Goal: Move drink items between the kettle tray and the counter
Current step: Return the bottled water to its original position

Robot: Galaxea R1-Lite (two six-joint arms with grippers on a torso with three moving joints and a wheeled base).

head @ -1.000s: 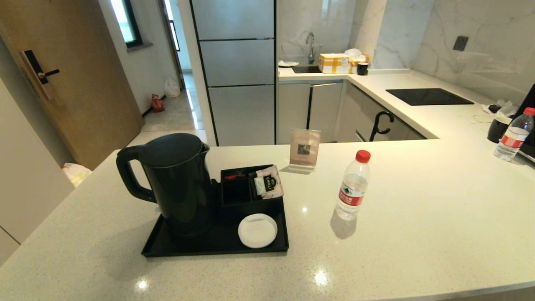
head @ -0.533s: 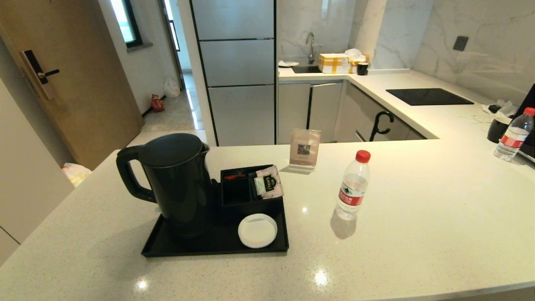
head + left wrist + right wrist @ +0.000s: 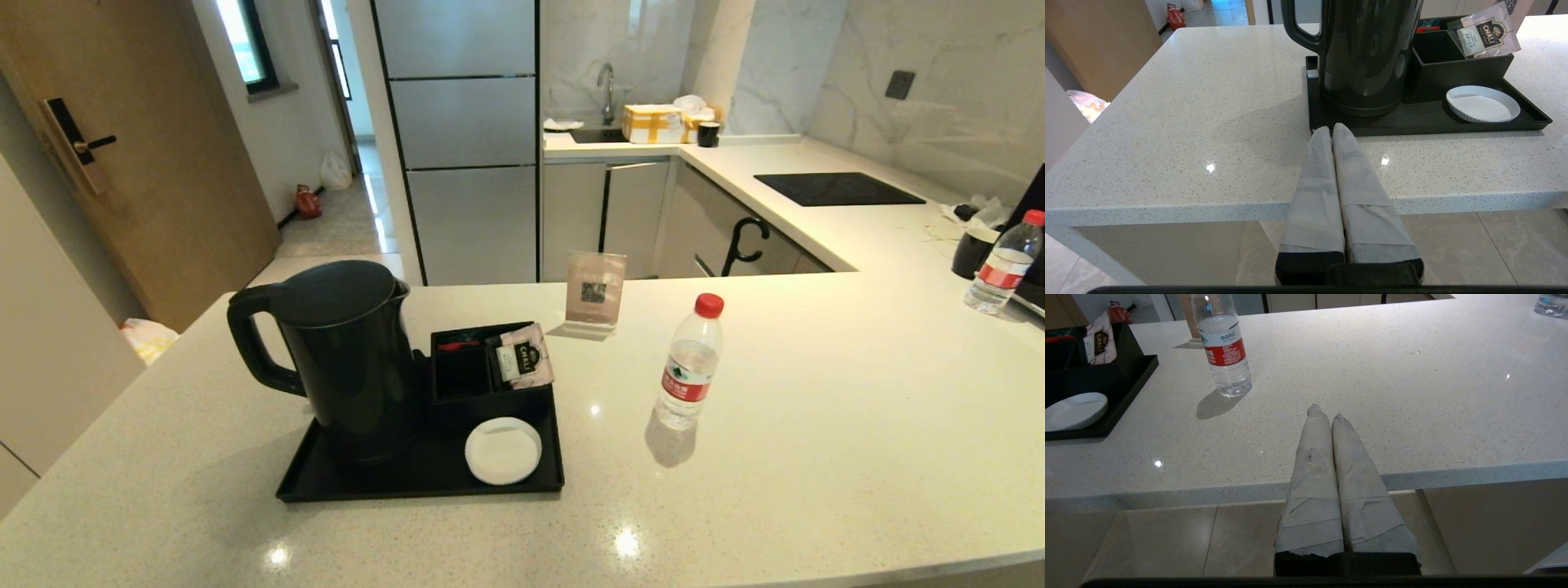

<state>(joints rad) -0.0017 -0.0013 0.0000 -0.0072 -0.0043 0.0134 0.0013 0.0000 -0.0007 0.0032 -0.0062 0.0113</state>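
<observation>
Head view shows one kettle (image 3: 339,359) on the tray (image 3: 420,478) and two bottles: one (image 3: 688,366) on the counter (image 3: 816,425) beside it, another (image 3: 1002,263) far right. Both arms are hidden there. Left gripper (image 3: 1332,130) and right gripper (image 3: 1323,412) are clenched, empty, at the counter's near edge.

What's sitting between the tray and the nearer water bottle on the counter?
Nothing: bare counter separates the kettle tray from the water bottle in the head view; the right wrist view shows the same.

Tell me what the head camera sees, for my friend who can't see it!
A black kettle stands on a black tray beside a white coaster. A red-capped water bottle stands on the counter to its right.
</observation>
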